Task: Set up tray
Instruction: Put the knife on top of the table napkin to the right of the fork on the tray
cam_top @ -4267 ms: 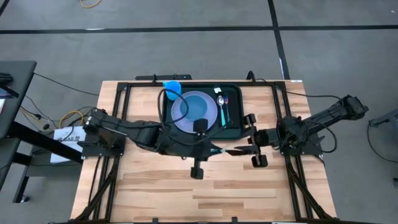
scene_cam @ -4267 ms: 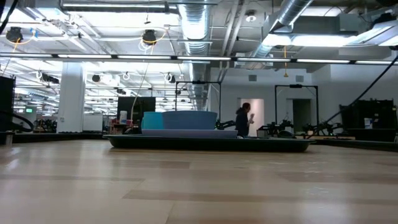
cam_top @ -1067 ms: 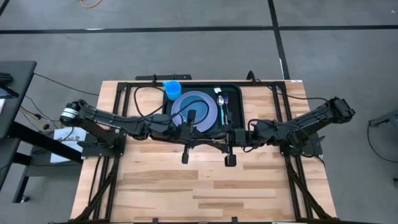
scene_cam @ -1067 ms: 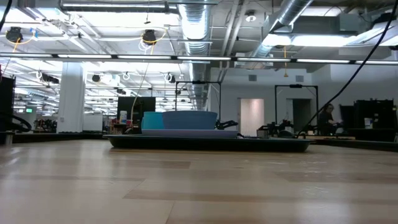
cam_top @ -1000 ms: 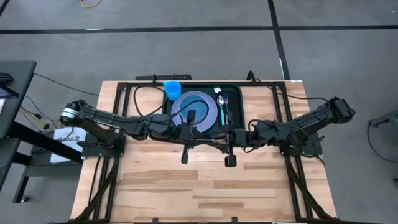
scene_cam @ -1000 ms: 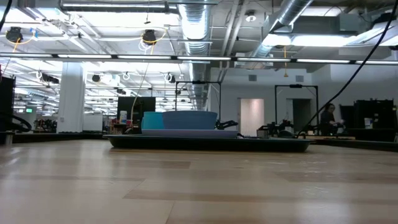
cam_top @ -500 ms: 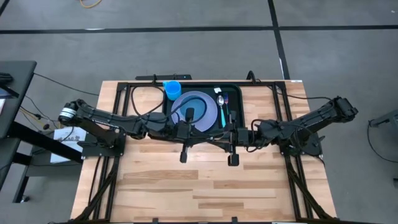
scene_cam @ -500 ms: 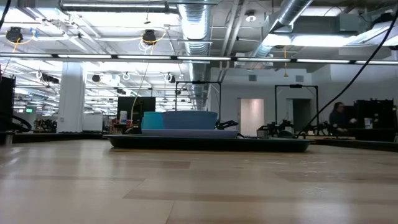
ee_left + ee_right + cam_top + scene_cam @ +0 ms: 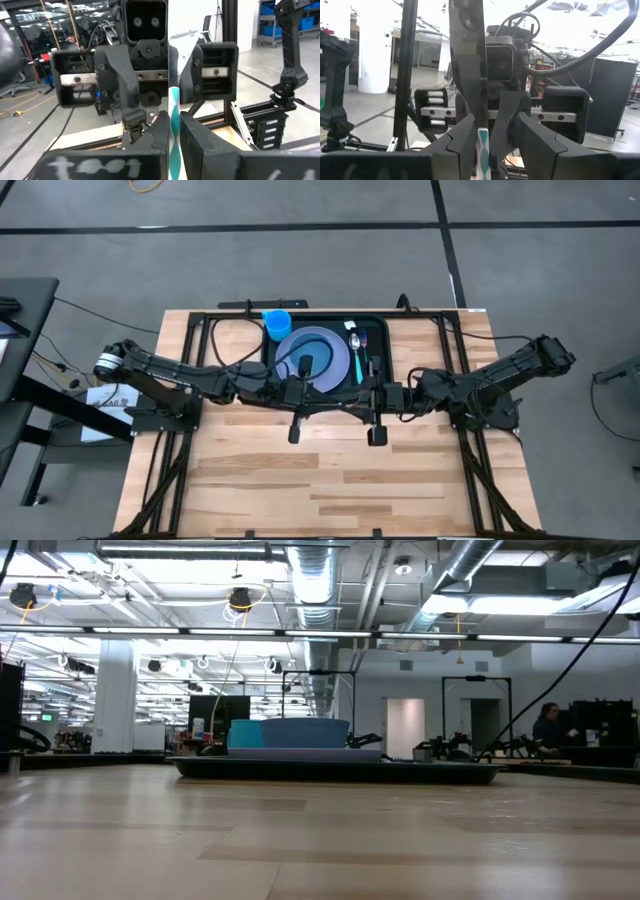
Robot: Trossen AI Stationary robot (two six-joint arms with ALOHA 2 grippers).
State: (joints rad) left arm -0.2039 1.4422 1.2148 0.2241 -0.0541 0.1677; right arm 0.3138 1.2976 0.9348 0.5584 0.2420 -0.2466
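A light wooden table (image 9: 330, 480) carries the tray (image 9: 378, 388), apparently alone

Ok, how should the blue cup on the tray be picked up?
Probably by its rim, coming straight down from above: the cup stands upright, mouth open, at a corner of the tray. Pinch the wall on the side away from the plate, which sits close beside it, with one of the jaws inside and one outside.
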